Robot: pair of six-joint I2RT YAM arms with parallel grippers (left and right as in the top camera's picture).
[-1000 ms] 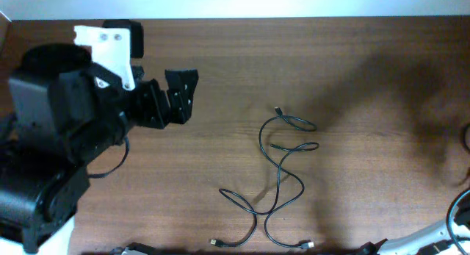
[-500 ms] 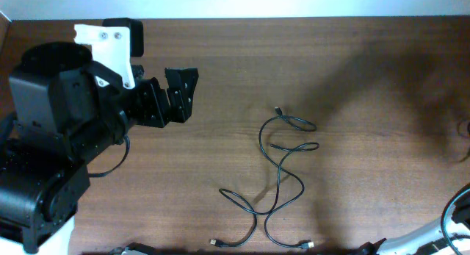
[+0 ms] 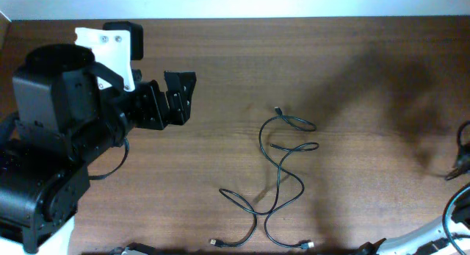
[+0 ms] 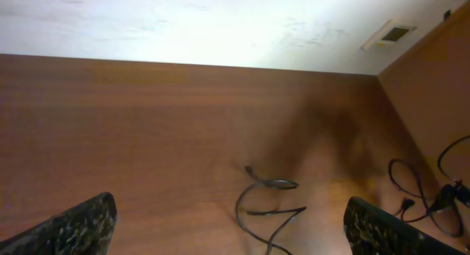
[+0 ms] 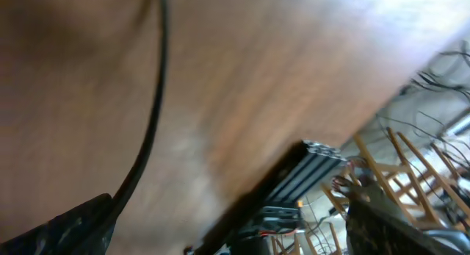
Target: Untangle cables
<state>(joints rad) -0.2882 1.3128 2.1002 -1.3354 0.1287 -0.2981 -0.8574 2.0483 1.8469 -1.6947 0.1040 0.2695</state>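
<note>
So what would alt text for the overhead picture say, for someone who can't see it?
Thin black cables lie in loose crossing loops on a brown wooden table. At the left, a black robot arm points its open left gripper toward them, well apart.

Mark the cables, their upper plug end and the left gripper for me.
cables (image 3: 280,167): overhead view, on the strands in the middle of the tangle.
upper plug end (image 3: 277,109): overhead view, on the small plug tip.
left gripper (image 3: 188,98): overhead view, midway between its open fingertips.
</note>
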